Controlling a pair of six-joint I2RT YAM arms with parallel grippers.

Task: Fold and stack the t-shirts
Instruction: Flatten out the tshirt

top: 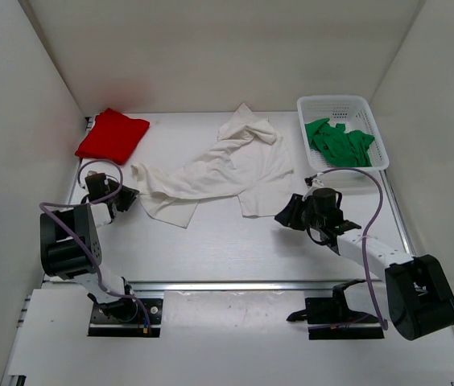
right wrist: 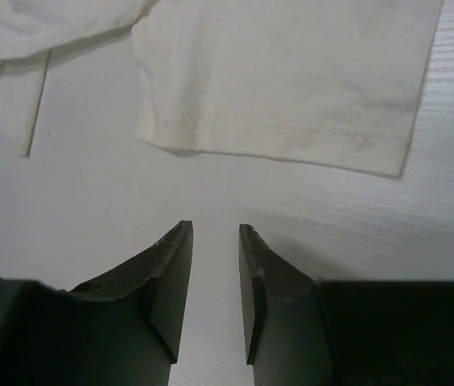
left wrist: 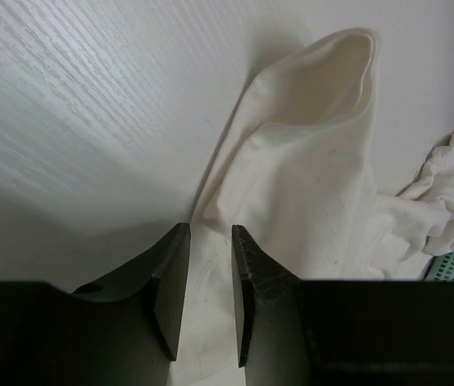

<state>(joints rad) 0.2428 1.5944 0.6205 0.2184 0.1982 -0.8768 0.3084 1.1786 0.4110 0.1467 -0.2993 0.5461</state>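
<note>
The left gripper [left wrist: 211, 229] sits low at the left end of the off-white shirt [top: 211, 169]. Its jaws stand partly apart, with a narrow gap between them. A strip of the pale cloth shows in that gap, and the shirt's edge runs up and away from the fingertips. The left wrist view does not show whether the fingers [left wrist: 167, 281] press on the cloth or only straddle it.

The right gripper [right wrist: 215, 227] is also partly open, its gap much like the left one's. It holds nothing: only bare worktop [top: 211, 249] lies between its jaws. A straight hem of the off-white shirt lies just ahead of the fingertips, apart from them, with a strip of bare surface between.

The off-white shirt lies crumpled and spread across the middle of the worktop. It runs from near the left edge toward the far right, with one bunched part reaching toward the far edge. The red shirt [top: 113, 135] lies in a flat, compact shape in the far left corner, apart from the off-white one. The green shirt [top: 340, 143] lies bunched inside the white mesh basket [top: 333, 102] at the far right corner.
</note>
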